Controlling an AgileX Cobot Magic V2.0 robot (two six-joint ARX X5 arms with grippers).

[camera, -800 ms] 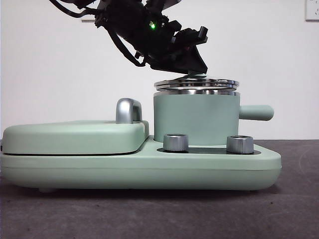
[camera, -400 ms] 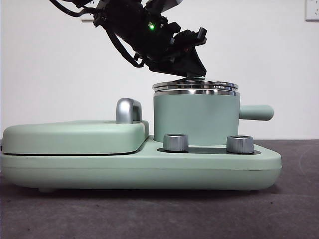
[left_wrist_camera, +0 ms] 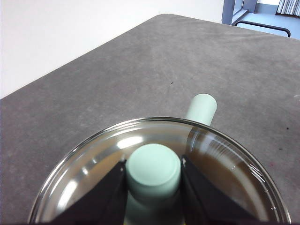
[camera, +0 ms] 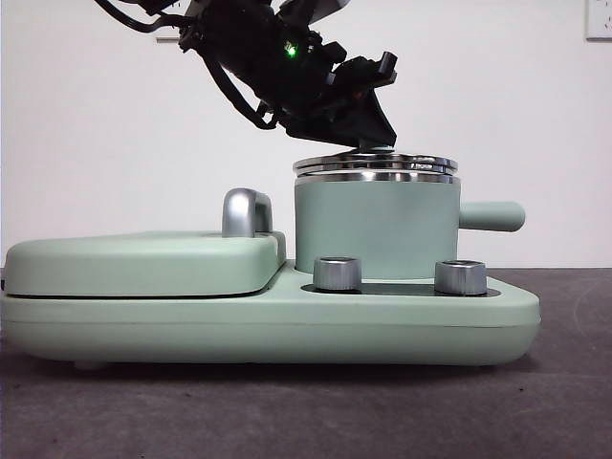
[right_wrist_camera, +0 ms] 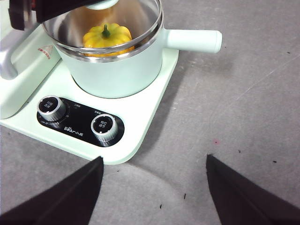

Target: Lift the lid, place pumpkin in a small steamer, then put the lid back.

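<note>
The mint-green small steamer (camera: 373, 229) stands on the cooker base, its side handle (camera: 492, 216) pointing right. The glass lid (camera: 375, 163) lies flat on the pot's steel rim. My left gripper (camera: 376, 143) comes down from the upper left and is shut on the lid's mint-green knob (left_wrist_camera: 153, 165), with a black jaw on each side of it. In the right wrist view the yellow-orange pumpkin (right_wrist_camera: 107, 36) sits inside the steamer (right_wrist_camera: 119, 70) under the lid (right_wrist_camera: 157, 16). My right gripper (right_wrist_camera: 154, 187) is open and empty, held over the table in front of the cooker.
The pot stands on a mint-green cooker base (camera: 287, 320) with two steel dials (camera: 337, 273) (camera: 460, 277). A wide flat grill cover (camera: 143, 263) with a steel handle (camera: 244, 212) lies left of the pot. Grey tabletop (right_wrist_camera: 243, 93) surrounds the cooker.
The left gripper has lowered the lid a little, from slightly raised and tilted down onto the pot's rim. Over the last half second nothing has moved.
</note>
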